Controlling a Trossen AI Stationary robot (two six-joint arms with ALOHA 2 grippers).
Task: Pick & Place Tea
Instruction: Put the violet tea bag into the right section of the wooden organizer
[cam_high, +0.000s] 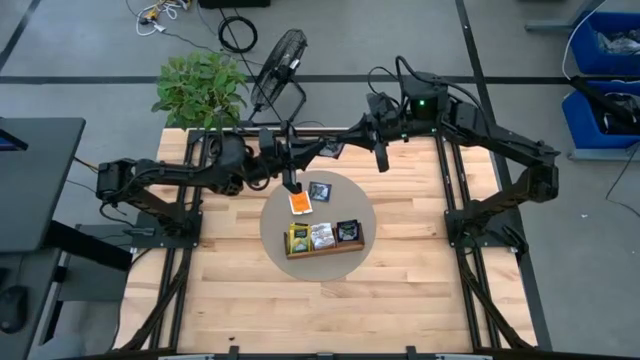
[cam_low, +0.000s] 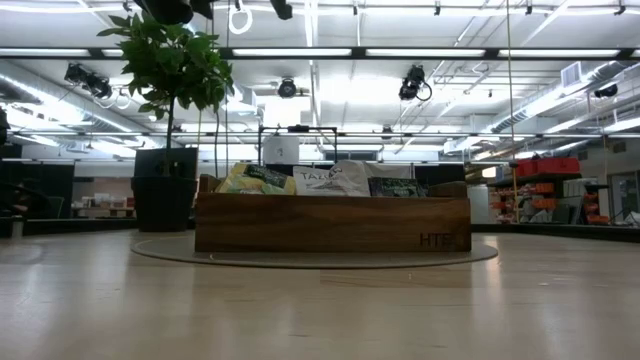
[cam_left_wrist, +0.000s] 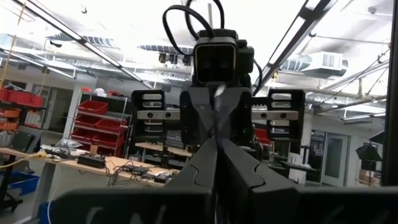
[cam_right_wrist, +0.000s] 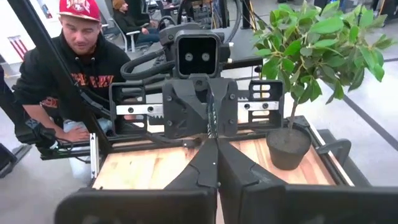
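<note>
While raised, both pincers (cam_high: 289, 160) (cam_high: 381, 158) closed.

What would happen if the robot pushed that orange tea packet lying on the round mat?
The orange tea packet lies flat on the round mat, so it would probably slide rather than roll or tip. It looks thin and small beside the wooden tray, so likely light and a bit bendy.

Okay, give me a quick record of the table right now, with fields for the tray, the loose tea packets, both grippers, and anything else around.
tray: wooden tray on round mat, three compartments holding tea packets
loose packets: orange packet and dark packet on the mat beyond the tray
left gripper: nearly shut, handing a dark tea packet to the right gripper, raised above the orange packet
right gripper: shut on the same packet, raised at the table's far edge
other: potted plant at far left corner; person beside the table
</note>
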